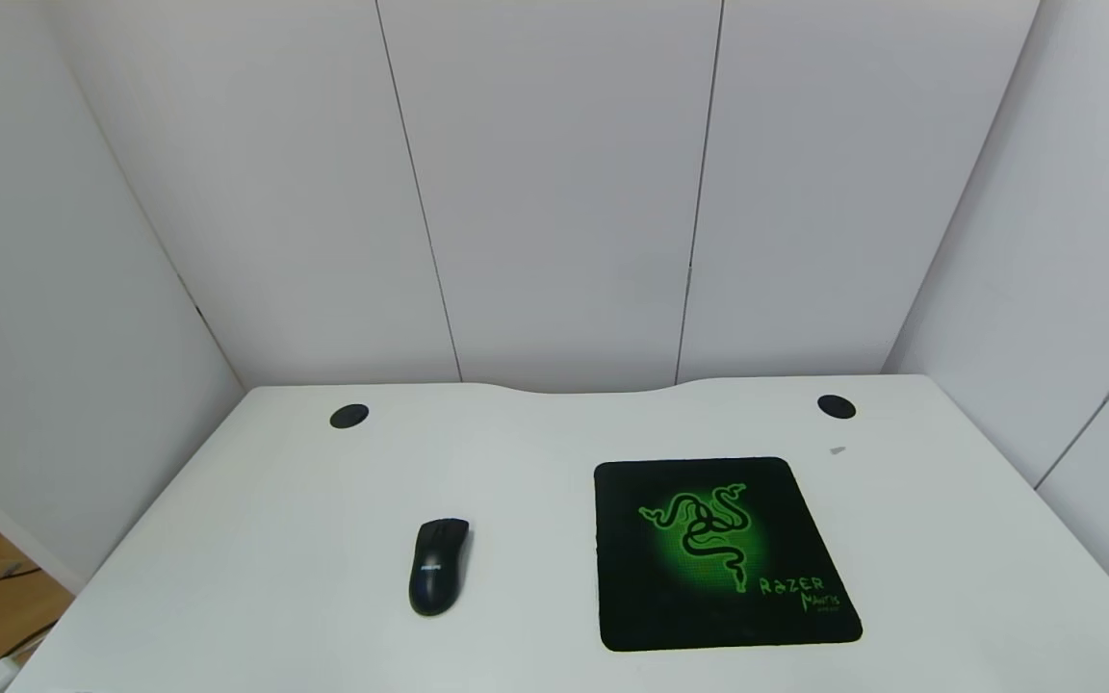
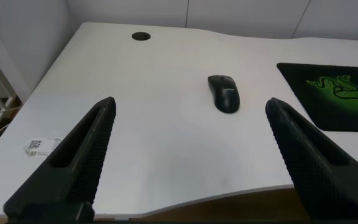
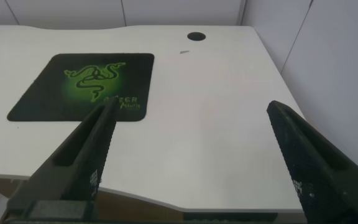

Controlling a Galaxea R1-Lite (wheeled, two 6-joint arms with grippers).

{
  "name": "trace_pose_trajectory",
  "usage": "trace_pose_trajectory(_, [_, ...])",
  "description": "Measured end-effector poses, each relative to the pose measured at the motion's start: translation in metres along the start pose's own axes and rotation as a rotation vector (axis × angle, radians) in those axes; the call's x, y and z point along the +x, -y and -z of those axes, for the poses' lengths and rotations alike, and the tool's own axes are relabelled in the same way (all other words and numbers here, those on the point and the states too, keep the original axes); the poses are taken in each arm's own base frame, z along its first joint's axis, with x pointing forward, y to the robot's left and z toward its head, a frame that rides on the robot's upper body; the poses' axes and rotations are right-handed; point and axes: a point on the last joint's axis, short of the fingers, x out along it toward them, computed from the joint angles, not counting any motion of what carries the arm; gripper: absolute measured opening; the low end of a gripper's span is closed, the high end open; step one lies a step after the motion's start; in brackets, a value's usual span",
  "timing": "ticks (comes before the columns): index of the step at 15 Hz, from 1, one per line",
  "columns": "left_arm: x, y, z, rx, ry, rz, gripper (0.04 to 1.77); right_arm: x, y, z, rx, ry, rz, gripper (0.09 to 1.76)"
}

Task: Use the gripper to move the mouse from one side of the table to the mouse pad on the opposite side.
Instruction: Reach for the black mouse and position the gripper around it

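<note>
The black mouse (image 1: 439,566) lies on the left half of the white table (image 1: 256,500), left of the black mouse pad (image 1: 723,553) with its green snake emblem. Neither arm shows in the head view. In the left wrist view my left gripper (image 2: 191,102) is open and empty, held back over the table's front edge, with the mouse (image 2: 224,93) well ahead of it and the pad (image 2: 337,93) off to one side. In the right wrist view my right gripper (image 3: 191,106) is open and empty near the front edge, with the pad (image 3: 86,84) ahead of it.
Two round black cable holes (image 1: 349,416) (image 1: 836,406) sit near the table's curved back edge. A small grey mark (image 1: 838,449) lies to the right of the pad's back right corner. A QR sticker (image 2: 40,145) lies near the left edge. White wall panels enclose the table.
</note>
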Motion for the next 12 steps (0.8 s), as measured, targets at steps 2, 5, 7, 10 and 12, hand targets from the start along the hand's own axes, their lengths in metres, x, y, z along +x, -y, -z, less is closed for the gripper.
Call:
trace_pose_trajectory(2, [0.000, 0.000, 0.000, 0.001, 0.001, 0.000, 1.72, 0.000, 0.000, 0.000, 0.000, 0.000, 0.001, 1.71])
trace_pose_trajectory(5, [0.000, 0.000, 0.000, 0.007, 0.000, -0.001, 1.72, 0.000, 0.000, 0.000, -0.001, -0.004, 0.002, 1.71])
trace_pose_trajectory(7, [0.000, 0.000, 0.000, 0.026, -0.004, -0.002, 1.72, 0.000, 0.000, 0.000, -0.006, -0.004, 0.002, 1.71])
trace_pose_trajectory(10, [-0.002, 0.000, -0.005, 0.046, 0.003, 0.003, 1.72, 0.000, 0.000, 0.000, -0.008, -0.002, 0.002, 1.71])
trace_pose_trajectory(12, [-0.007, 0.002, -0.021, 0.055, 0.031, 0.008, 1.72, 0.000, 0.000, 0.000, -0.008, 0.001, 0.002, 1.71])
